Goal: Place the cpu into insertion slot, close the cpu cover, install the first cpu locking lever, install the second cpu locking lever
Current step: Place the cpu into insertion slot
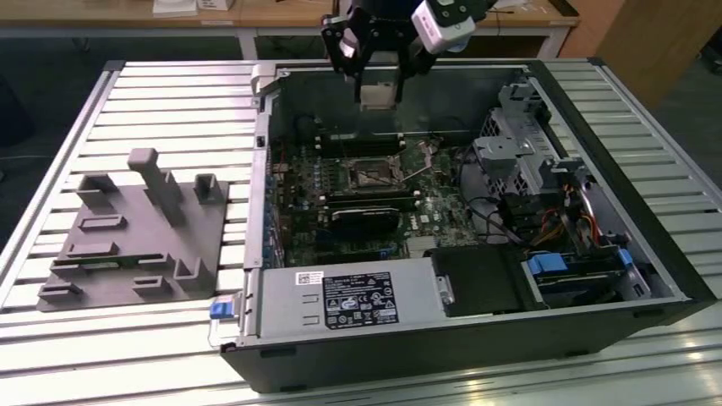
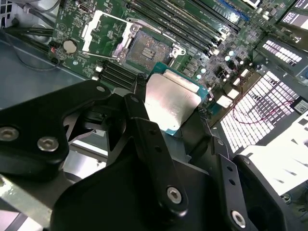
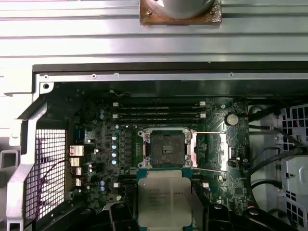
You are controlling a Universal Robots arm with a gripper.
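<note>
Slatted metal table [image 1: 169, 101] carries the case and the fixture. On it lies the open computer case [image 1: 451, 347], side panel off and interior facing up. A grey moulded fixture [image 1: 135, 228] sits on the table at the exterior view's left, just beside the case.

Motherboard [image 1: 304, 211] lies flat on the case floor. Gripper [image 1: 378, 95] hangs over the far part of the case, above the board.

In the second wrist view the black fingers [image 2: 144, 125] are pinched on two opposite edges of the cpu [image 2: 171, 101], spread only as wide as the chip. It is carried flat, silver top toward the camera, in the air and clear of the board.

Insertion slot [image 3: 166, 147] is bare, its dark centre exposed. In the first wrist view I read the cpu [image 3: 164, 197] as well above the slot, not seated. Memory slots [image 3: 161, 111] run along the slot's opposite side.

Cpu cover [image 2: 91, 33] is swung open and lies back beside the slot.
</note>
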